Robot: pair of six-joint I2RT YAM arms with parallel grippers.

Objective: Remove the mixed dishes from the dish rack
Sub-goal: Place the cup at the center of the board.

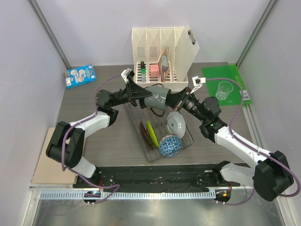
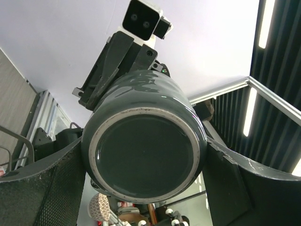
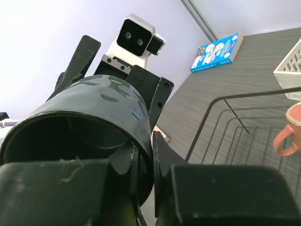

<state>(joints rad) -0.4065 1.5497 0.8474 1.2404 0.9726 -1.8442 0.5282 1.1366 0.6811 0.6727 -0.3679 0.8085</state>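
Above the dish rack (image 1: 153, 153), your left gripper (image 1: 143, 94) clasps the dark grey mug (image 1: 157, 98) by its body while your right gripper (image 1: 176, 100) pinches its rim.

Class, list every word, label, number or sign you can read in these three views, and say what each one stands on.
Nothing here can be read for certain.
On the blue packet: coloured pictures and some lettering, too small to read from above and blurred in the right wrist view.
On the dark grey mug: white marks on its side, too small to make out as letters or numbers.
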